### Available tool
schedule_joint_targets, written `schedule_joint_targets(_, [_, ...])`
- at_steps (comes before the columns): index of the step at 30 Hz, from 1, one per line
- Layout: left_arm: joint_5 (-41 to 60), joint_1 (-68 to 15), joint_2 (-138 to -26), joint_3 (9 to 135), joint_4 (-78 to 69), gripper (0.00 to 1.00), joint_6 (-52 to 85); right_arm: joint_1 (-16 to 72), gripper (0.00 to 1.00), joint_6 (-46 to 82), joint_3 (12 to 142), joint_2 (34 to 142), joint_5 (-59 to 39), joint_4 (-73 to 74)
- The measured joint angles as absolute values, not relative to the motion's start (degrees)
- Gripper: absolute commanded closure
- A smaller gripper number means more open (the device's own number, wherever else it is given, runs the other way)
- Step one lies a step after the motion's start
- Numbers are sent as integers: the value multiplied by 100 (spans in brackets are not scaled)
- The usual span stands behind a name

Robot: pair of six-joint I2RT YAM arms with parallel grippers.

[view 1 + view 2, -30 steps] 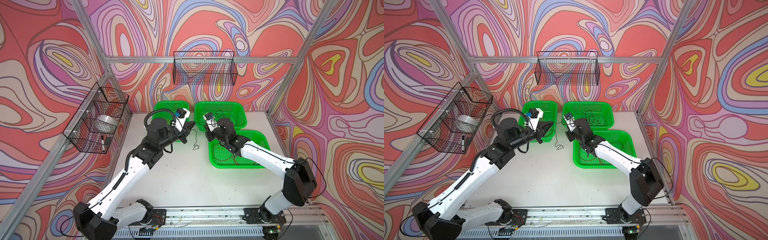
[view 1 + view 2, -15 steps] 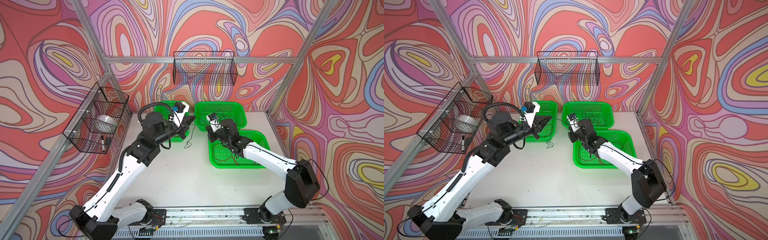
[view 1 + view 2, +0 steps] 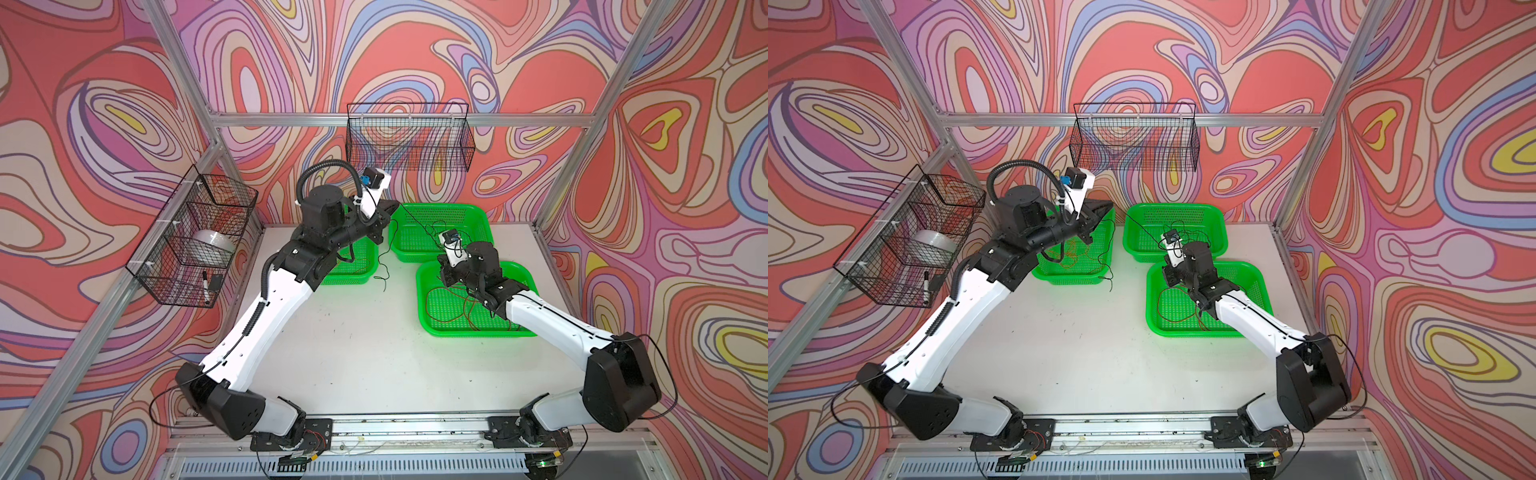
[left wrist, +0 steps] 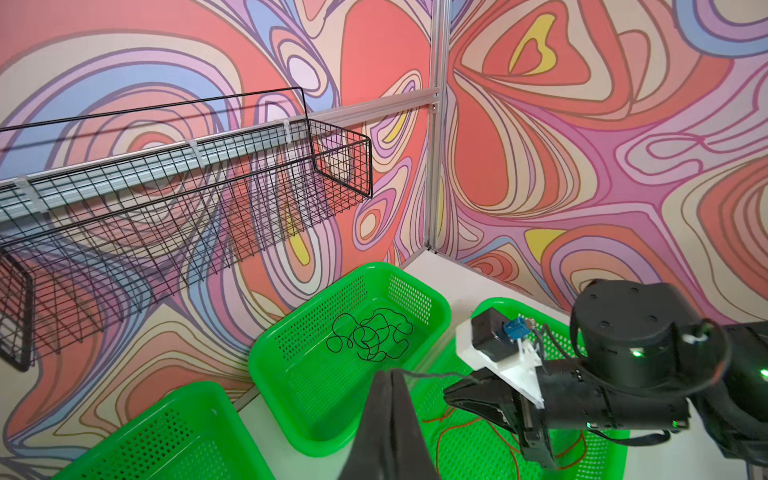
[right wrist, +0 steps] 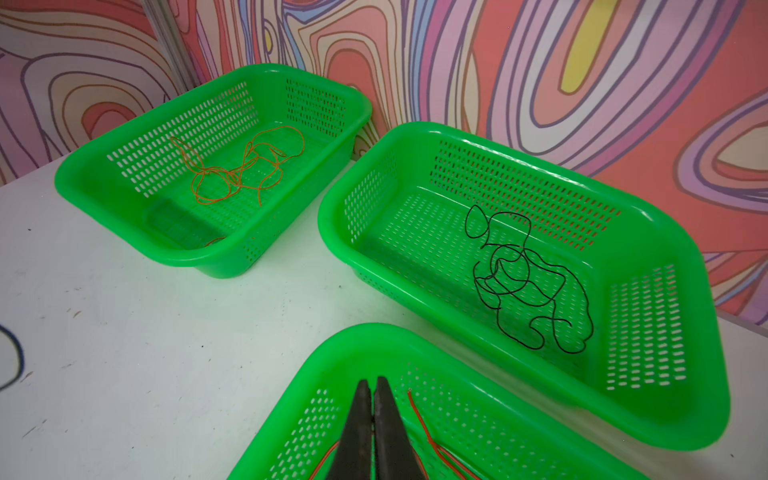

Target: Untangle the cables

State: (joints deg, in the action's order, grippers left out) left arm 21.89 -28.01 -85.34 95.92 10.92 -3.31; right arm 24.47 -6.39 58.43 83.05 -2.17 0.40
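My left gripper (image 3: 390, 206) (image 4: 391, 372) is raised above the gap between the two back baskets and shut on a thin black cable (image 3: 389, 257). One end of that cable dangles to the table. Another stretch (image 4: 432, 375) runs from the tips toward my right gripper (image 3: 442, 276) (image 5: 372, 380). The right gripper is shut, well above a corner of the front right basket (image 3: 469, 332). Dark red cables (image 5: 422, 419) pass under its fingers; whether they are pinched I cannot tell. Orange cables (image 5: 245, 170) lie in the back left basket, a black tangle (image 5: 523, 282) in the back middle basket.
Three green baskets crowd the back of the white table (image 3: 353, 353). A wire basket (image 3: 409, 137) hangs on the back wall close above my left wrist. Another wire basket (image 3: 195, 245) on the left wall holds a white roll and a marker. Metal frame posts stand at the corners.
My left gripper has risen and drawn back toward the rear wall, lifting the black cable off the table. The right gripper has closed fully and moved right, above the front right basket.
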Motion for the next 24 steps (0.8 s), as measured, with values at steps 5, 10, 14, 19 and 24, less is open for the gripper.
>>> schedule_joint_targets(5, [2303,-2792,-9271,10016,819,100,-150,2265,100,-744,6123,8486,-152,-259])
schedule_joint_targets(10, [2290,-2770,-9926,10228,257,100,104,2012,100,-875,6735,9070,-51,-388])
schedule_joint_targets(14, [2268,-2770,-10632,10643,-316,100,309,1809,100,-961,7244,9607,19,-401])
schedule_joint_targets(19, [2204,-2773,-11863,11555,-1256,100,534,1612,100,-1114,8173,10510,207,-384])
schedule_joint_targets(24, [2021,-2783,-12988,12086,-2093,100,735,1500,100,-1208,8816,11257,578,-336])
